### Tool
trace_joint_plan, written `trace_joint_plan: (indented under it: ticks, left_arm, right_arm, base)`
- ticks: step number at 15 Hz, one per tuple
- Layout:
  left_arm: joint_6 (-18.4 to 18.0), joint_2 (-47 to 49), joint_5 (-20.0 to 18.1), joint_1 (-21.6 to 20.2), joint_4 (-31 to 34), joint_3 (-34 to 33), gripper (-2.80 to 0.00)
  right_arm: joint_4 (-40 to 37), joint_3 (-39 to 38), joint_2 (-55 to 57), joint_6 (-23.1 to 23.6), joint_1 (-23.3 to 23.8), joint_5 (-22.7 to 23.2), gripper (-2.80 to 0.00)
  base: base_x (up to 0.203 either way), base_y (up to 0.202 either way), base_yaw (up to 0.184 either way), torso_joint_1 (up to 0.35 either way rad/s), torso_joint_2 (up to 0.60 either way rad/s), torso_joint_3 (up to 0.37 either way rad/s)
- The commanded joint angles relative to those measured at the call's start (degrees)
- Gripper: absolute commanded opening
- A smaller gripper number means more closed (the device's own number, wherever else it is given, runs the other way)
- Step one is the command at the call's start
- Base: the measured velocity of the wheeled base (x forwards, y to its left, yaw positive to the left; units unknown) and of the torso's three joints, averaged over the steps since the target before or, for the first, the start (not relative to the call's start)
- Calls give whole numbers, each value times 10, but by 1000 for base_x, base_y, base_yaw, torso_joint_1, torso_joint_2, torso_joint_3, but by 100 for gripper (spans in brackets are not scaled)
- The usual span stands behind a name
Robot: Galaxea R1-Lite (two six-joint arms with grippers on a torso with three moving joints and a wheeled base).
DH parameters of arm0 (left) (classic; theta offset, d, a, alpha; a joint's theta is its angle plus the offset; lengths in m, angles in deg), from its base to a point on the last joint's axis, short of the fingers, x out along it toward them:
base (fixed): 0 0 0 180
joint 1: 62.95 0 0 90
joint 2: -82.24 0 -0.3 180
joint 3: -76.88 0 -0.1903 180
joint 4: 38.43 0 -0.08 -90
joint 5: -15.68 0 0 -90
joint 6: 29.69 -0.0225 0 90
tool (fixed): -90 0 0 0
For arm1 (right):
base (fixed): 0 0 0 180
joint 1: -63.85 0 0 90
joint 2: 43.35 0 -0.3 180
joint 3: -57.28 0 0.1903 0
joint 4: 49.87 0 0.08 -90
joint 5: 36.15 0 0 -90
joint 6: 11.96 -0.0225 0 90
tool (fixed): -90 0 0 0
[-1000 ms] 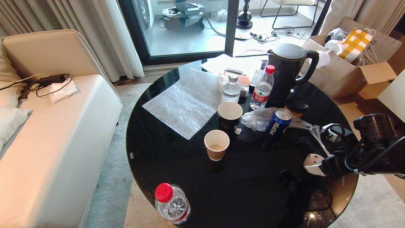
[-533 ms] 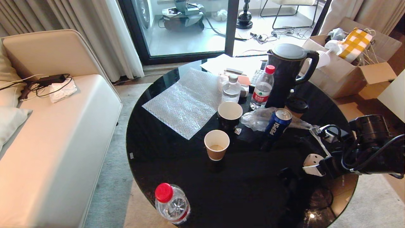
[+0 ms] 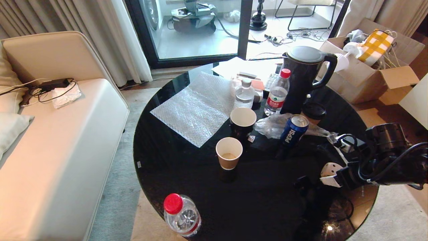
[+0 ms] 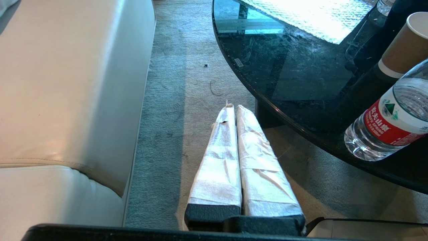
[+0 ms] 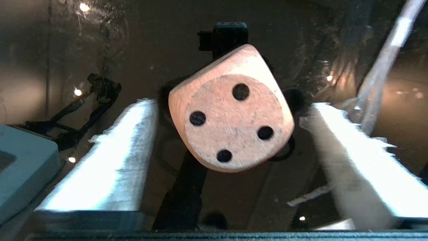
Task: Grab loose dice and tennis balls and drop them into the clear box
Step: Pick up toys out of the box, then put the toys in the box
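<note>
The pale beige round-cornered die with black pips sits on the round black glass desk near its right edge, centred between the right gripper's spread fingers, untouched; the left gripper, closed, hangs off the desk's near-left edge

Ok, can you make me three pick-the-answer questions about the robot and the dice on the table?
1. Where is the beige die?
A. between the right gripper's fingers
B. inside a paper cup
C. on the sofa

2. How many pips show on its facing side?
A. two
B. four
C. six

3. How do the left gripper's fingers stand?
A. wide apart
B. pressed together
C. around a bottle

Answers:
1 A, a white finger shows on each side of it in the right wrist view.
2 B, four black dots.
3 B, no gap between them, above the carpet.
</note>
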Motion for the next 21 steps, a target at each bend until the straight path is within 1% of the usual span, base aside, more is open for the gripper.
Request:
trace_joint_plan:
  ticks: [1,3,7,11,14,16,19,21]
  left_arm:
    - [0,0,0,0,0,0,-280]
    - [-1,0,0,0,0,0,-280]
    - [0,0,0,0,0,0,-280]
    - [0,0,0,0,0,0,-280]
    - [0,0,0,0,0,0,-280]
    - [-1,0,0,0,0,0,-280]
    - [0,0,0,0,0,0,-280]
    - [0,0,0,0,0,0,-280]
  right_arm:
    - [3,0,8,7,0,0,-280]
    - [3,-2,7,18,0,0,-280]
    - [4,-5,9,18,0,1,-280]
    - [0,0,-18,18,0,0,-280]
    - [-10,-5,-74,14,0,-2,-280]
    - [-32,-8,-100,12,0,-3,-280]
    - [-43,-22,-132,8,6,-2,-280]
    - [-44,-26,-158,-13,12,-2,-280]
  base:
    - [0,0,0,0,0,0]
    - [0,0,0,0,0,0]
    - [0,0,0,0,0,0]
    - [0,0,0,0,0,0]
    - [0,0,0,0,0,0]
    - [0,0,0,0,0,0]
    - [0,0,0,0,0,0]
    - [0,0,0,0,0,0]
